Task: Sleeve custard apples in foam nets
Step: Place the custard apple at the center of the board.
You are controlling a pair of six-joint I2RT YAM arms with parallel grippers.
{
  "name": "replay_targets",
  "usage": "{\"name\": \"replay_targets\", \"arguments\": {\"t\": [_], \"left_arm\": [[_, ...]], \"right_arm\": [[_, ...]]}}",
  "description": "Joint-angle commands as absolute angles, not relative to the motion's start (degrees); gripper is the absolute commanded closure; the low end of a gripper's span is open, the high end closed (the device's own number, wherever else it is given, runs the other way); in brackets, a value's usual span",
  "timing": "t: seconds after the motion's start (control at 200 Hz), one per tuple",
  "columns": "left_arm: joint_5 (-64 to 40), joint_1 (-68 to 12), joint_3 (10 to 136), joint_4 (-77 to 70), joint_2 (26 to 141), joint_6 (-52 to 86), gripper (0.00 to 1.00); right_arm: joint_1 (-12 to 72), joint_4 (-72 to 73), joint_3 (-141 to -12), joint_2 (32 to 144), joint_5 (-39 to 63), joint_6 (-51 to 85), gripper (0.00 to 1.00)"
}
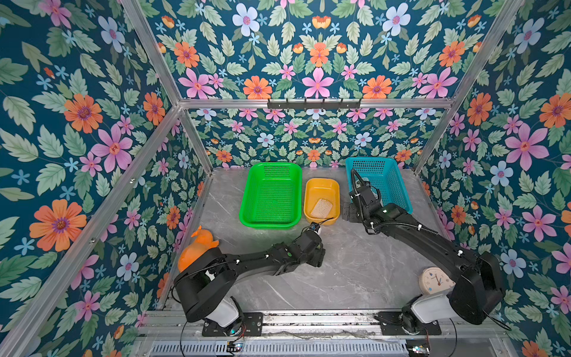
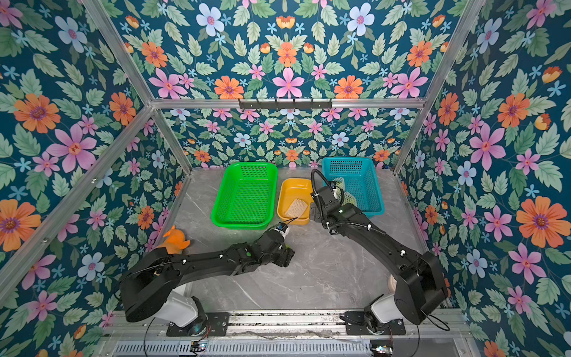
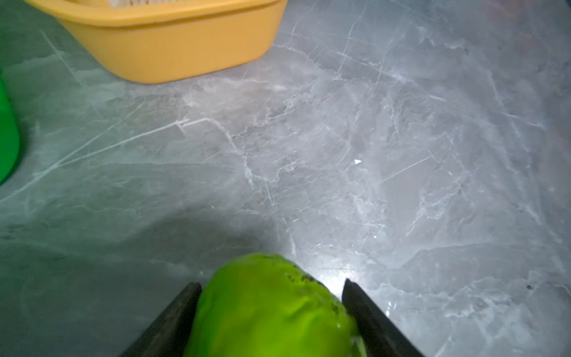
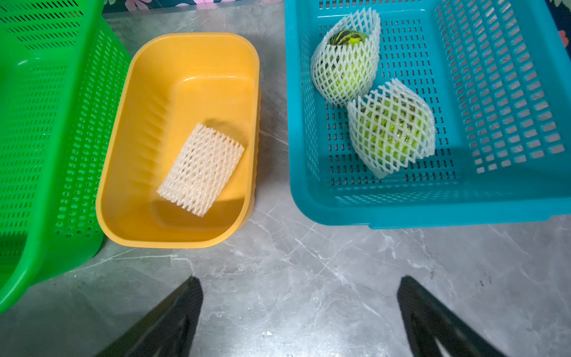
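left gripper point(image 3: 272, 296) clamped on bare green custard apple point(image 3: 272, 309) above grey marble table point(image 3: 370, 154), yellow tub point(image 3: 173, 46) beyond, green basket point(image 3: 7, 136) at edge

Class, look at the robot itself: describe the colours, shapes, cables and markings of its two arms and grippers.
The left arm and right arm are matte black with boxy links on white bases. Black ribbed cable runs along the right arm, held by white clips; each forearm carries a small green light. The left gripper and right gripper have dark, tapering, wedge-shaped fingers.
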State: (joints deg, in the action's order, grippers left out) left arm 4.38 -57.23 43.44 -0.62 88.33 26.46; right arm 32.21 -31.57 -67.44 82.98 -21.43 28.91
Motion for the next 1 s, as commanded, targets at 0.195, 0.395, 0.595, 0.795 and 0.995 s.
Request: {"name": "replay_targets", "arguments": {"t": [0.195,0.395,0.595,0.795,0.995], "left_arm": [[4.5,-57.7,44.2,-1.0,91.8,25.3,0.23],[5.3,-57.7,45.0,0.0,92.1,25.5,0.05],[6.1,-57.6,45.9,1.2,88.6,26.8,0.0],[11.1,-56.2,47.7,3.8,80.8,26.4,0.0],[23.2,-53.4,49.5,7.9,75.1,27.2,0.0]], "right_arm": [[32.3,-31.4,-68.1,82.8,-22.9,29.3,0.01],[32.3,-32.2,-68.9,83.6,-22.3,28.9,0.01],[32.3,-32.6,-69.3,83.8,-21.8,28.3,0.01],[32.3,-32.2,-72.3,85.5,-18.5,26.3,0.01],[32.3,-32.2,-77.3,90.3,-12.9,24.3,0.01]]}}
